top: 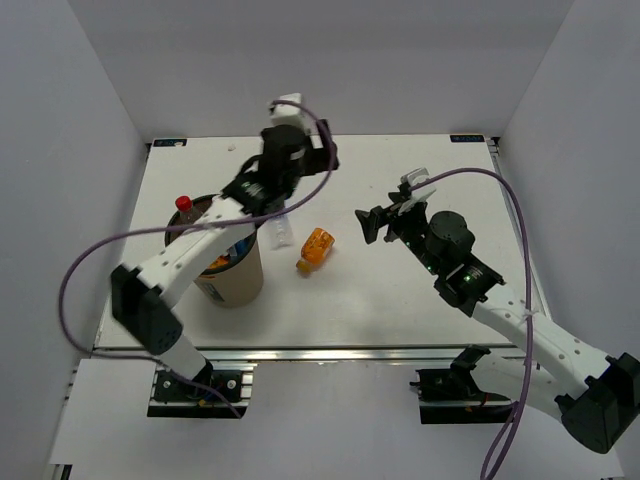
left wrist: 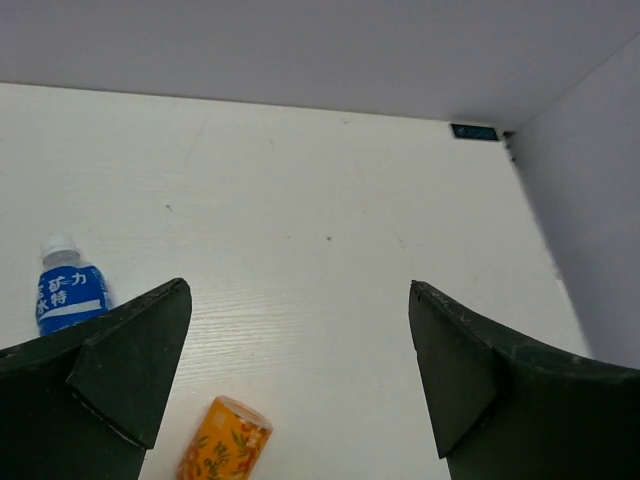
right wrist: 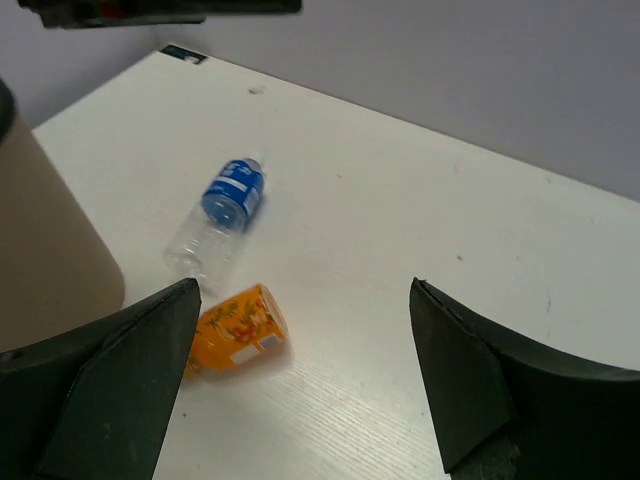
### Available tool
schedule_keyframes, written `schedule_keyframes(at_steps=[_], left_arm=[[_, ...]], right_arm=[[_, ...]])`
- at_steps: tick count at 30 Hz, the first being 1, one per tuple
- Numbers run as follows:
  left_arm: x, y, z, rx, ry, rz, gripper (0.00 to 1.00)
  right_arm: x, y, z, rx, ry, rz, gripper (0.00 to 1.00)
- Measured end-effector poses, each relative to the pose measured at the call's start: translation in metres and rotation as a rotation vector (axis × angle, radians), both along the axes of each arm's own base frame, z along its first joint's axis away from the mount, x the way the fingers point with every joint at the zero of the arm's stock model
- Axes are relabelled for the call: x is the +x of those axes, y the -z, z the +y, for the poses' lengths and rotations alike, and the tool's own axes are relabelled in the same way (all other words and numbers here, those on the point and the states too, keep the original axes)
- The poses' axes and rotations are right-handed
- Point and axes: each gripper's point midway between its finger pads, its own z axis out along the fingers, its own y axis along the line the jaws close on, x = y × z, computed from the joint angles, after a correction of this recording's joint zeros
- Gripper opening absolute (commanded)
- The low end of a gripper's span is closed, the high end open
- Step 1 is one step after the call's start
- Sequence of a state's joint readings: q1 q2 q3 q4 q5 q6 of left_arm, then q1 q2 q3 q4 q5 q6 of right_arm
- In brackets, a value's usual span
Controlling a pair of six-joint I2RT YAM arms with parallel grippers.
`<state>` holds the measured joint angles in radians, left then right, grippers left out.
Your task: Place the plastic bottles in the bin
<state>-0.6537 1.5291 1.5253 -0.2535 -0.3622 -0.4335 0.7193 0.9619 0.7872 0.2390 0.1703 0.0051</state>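
My left fingers (left wrist: 120, 370) and right fingers (right wrist: 130, 380) hang spread, empty. Orange bottle (right wrist: 232, 325) and blue-label bottle (right wrist: 222, 205) seem the last out; next, left straddles orange.

Left arm (top: 190, 252) and right arm (top: 540, 337) have white links, black joints, a looping purple cable (top: 72, 275) each, and matte black wedge-shaped fingers (left wrist: 125, 375).

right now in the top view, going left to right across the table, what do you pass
bin → clear blue-label bottle → orange bottle → right end effector
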Motion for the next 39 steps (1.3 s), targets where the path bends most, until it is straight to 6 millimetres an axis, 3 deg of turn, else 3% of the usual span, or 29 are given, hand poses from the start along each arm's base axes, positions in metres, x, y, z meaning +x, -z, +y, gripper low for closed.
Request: schedule_keyframes(at_steps=[2, 4, 7, 9, 15, 20, 24, 30, 34, 39], left_arm=[[0.017, 0.025, -0.026, 0.058, -0.035, 0.046, 0.98], [0.03, 0.058, -0.039, 0.124, -0.085, 0.099, 0.98], [0.044, 0.103, -0.029, 0.229, -0.21, 0.181, 0.98], [0.054, 0.122, -0.018, 0.282, -0.308, 0.216, 0.98], [0.075, 0.156, 0.012, 0.331, -0.503, 0.279, 0.98], [0.084, 0.191, 0.048, 0.347, -0.622, 0.349, 0.98], [0.089, 0.206, 0.072, 0.324, -0.691, 0.381, 0.98], [0.093, 0.23, 0.082, 0.308, -0.748, 0.413, 0.98], [0.089, 0.267, 0.083, 0.352, -0.755, 0.471, 0.98], [0.082, 0.282, 0.092, 0.375, -0.784, 0.501, 0.98]], right_arm=[[0.005, 0.013, -0.011, -0.003, 0.047, 0.034, 0.9], [0.009, 0.021, -0.023, 0.003, 0.09, 0.054, 0.89], [0.011, 0.03, -0.041, 0.012, 0.145, 0.07, 0.89], [0.011, 0.034, -0.051, 0.023, 0.174, 0.076, 0.89], [0.01, 0.045, -0.066, 0.039, 0.207, 0.101, 0.89], [0.011, 0.052, -0.07, 0.039, 0.205, 0.116, 0.9], [0.012, 0.057, -0.069, 0.04, 0.195, 0.131, 0.89], [0.013, 0.064, -0.066, 0.038, 0.182, 0.156, 0.89], [0.013, 0.065, -0.066, 0.04, 0.18, 0.158, 0.89], [0.014, 0.065, -0.067, 0.04, 0.186, 0.159, 0.89]])
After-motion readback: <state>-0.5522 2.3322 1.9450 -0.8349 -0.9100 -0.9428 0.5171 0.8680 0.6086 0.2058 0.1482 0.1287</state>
